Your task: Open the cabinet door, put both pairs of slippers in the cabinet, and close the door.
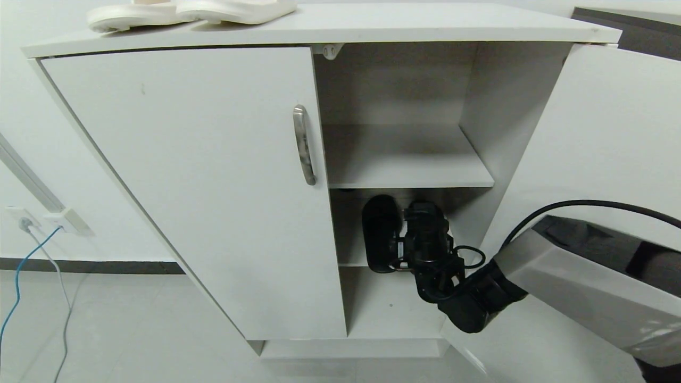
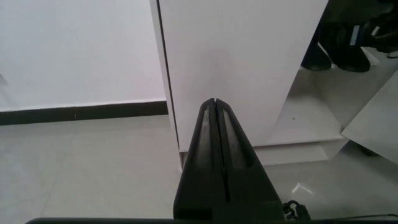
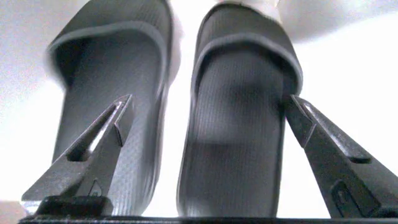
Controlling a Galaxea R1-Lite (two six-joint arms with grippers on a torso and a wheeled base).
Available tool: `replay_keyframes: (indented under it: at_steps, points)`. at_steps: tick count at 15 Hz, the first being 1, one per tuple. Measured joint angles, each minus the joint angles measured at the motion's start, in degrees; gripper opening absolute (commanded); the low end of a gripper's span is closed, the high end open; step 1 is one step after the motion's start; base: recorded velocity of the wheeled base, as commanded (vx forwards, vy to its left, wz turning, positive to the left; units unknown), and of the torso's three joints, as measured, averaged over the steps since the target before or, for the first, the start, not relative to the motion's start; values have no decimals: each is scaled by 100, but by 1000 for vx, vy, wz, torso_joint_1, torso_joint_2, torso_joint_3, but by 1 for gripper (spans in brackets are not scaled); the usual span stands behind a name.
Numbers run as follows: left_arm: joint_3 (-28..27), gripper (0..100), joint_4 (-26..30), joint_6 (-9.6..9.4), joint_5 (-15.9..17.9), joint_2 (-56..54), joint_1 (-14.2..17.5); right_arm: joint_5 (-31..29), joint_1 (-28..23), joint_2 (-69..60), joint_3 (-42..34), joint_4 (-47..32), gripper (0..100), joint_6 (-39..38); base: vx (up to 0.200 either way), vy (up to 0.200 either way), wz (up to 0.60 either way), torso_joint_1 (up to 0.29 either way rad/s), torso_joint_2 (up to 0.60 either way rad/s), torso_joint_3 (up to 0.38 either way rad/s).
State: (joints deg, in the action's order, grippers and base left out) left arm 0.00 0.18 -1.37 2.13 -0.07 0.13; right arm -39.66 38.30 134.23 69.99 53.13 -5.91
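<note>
Dark slippers (image 3: 230, 124) are laid on a lower shelf inside the cabinet (image 1: 409, 183), long axes pointed inward | right tool (image 3: 210, 102) is held apart at their near ends | left tool (image 2: 214, 109) is pressed together outside the cabinet | white slippers (image 1: 186, 13) are seen atop it

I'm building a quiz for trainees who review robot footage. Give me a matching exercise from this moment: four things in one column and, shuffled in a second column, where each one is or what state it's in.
Things
1. white slippers
2. dark slippers
3. left door
4. right door

Place or state
A. swung open
B. on top of the cabinet
C. closed
D. inside, on a lower shelf

Pairs: 1-B, 2-D, 3-C, 4-A
</note>
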Motion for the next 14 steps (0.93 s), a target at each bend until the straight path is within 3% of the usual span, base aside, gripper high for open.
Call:
replay_keyframes:
  at_steps: [3, 8, 14]
  points:
    - [0, 0, 0, 13, -2, 0, 2, -5, 285, -673, -1106, 244, 100, -2, 0, 0, 0, 0, 0, 0]
    - [0, 0, -2, 17, -2, 0, 2, 251, 780, -1891, -2955, 728, 100, 12, -200, 0, 0, 3, 0, 0]
    - [0, 0, 0, 11, -2, 0, 5, 380, 1070, -2586, -3333, 622, 100, 66, -33, 0, 0, 0, 0, 0]
